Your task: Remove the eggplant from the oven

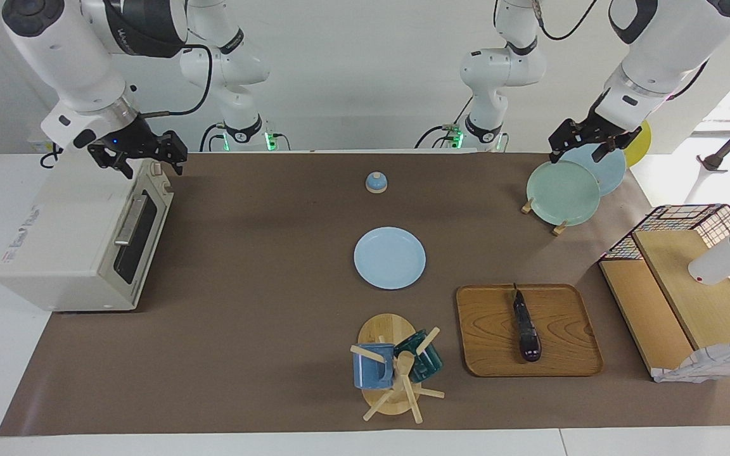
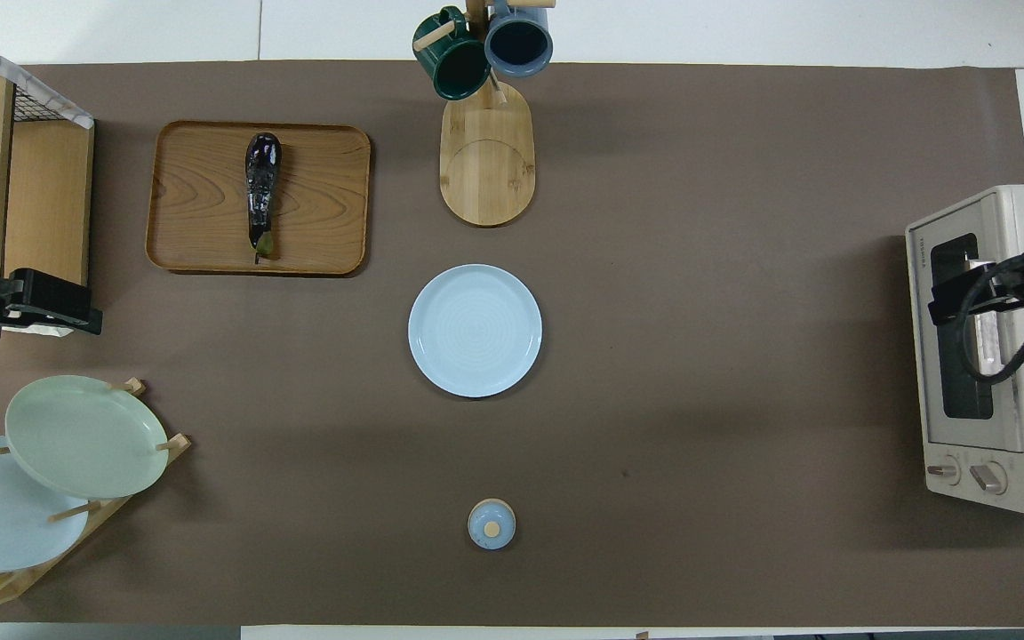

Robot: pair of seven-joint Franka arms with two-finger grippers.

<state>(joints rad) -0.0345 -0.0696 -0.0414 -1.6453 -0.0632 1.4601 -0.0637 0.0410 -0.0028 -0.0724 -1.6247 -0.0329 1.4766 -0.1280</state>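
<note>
The slim dark purple eggplant (image 1: 525, 329) lies on a wooden tray (image 1: 568, 345), stem toward the robots; it also shows in the overhead view (image 2: 261, 191). The cream-white oven (image 1: 67, 247) stands at the right arm's end of the table with its dark glass door shut; it also shows in the overhead view (image 2: 1010, 418). My right gripper (image 1: 153, 168) hangs open and empty over the oven's top front edge, and shows there in the overhead view (image 2: 943, 302). My left gripper (image 1: 580, 154) is open and empty above the plate rack, far from the eggplant.
A light blue plate (image 1: 390, 258) lies mid-table. A mug tree (image 1: 393, 370) with two mugs stands beside the tray. A small blue bell (image 1: 376, 182) sits near the robots. A rack of plates (image 1: 564, 193) and a wooden shelf (image 1: 688, 304) stand at the left arm's end.
</note>
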